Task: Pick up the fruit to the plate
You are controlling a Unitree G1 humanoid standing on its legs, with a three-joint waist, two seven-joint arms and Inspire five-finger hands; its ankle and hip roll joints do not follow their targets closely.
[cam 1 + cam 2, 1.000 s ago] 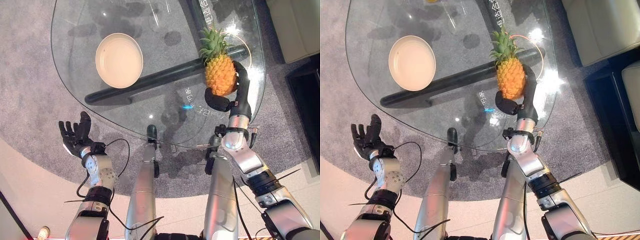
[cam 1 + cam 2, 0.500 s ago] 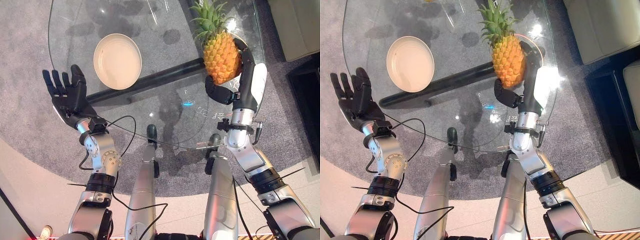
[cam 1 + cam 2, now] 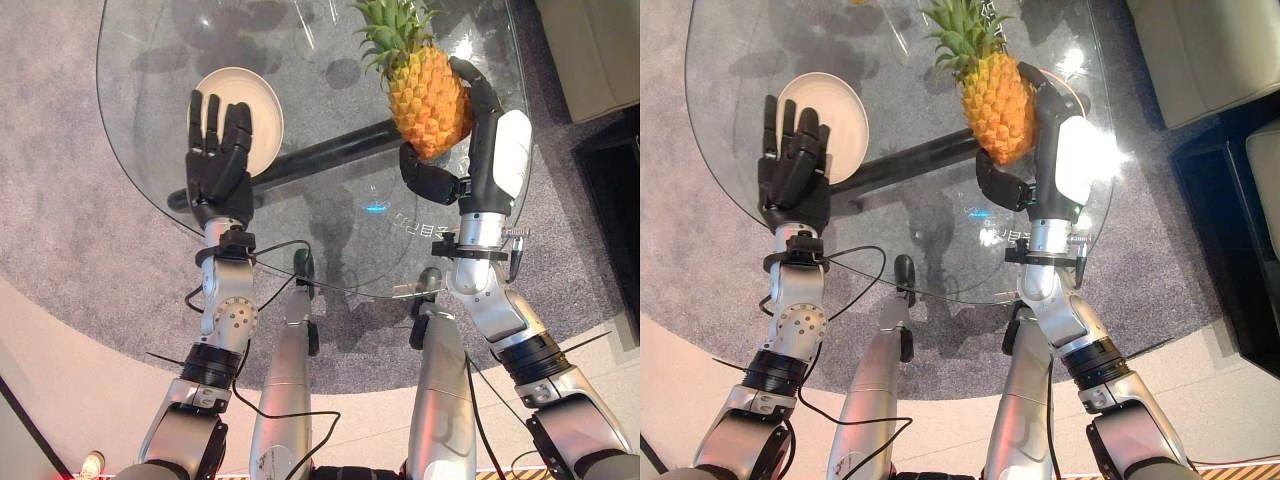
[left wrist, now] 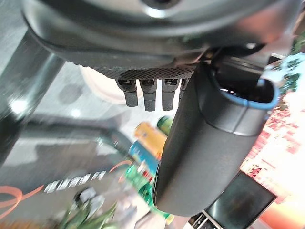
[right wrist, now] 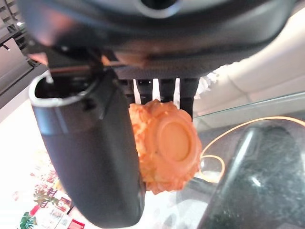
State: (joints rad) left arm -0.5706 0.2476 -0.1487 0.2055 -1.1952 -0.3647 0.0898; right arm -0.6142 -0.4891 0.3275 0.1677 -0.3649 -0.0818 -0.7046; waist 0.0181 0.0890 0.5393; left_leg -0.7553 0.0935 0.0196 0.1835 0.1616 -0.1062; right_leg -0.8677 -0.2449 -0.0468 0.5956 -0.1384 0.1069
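Fingers (image 3: 478,95) of the right hand (image 3: 462,170) grip one pineapple (image 3: 427,92); one plate (image 3: 262,112).

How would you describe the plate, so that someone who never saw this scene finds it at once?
Start at the round glass table above the grey carpet. On its left part lies the plate, a round cream dish, partly covered by the open left hand. It is the one pale, flat thing there; the pineapple, held by the right hand, is orange.

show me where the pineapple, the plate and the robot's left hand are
pineapple (image 3: 428,100), left eye view, on its orange body.
plate (image 3: 264,110), left eye view, on its bare right rim.
left hand (image 3: 218,160), left eye view, on its back.
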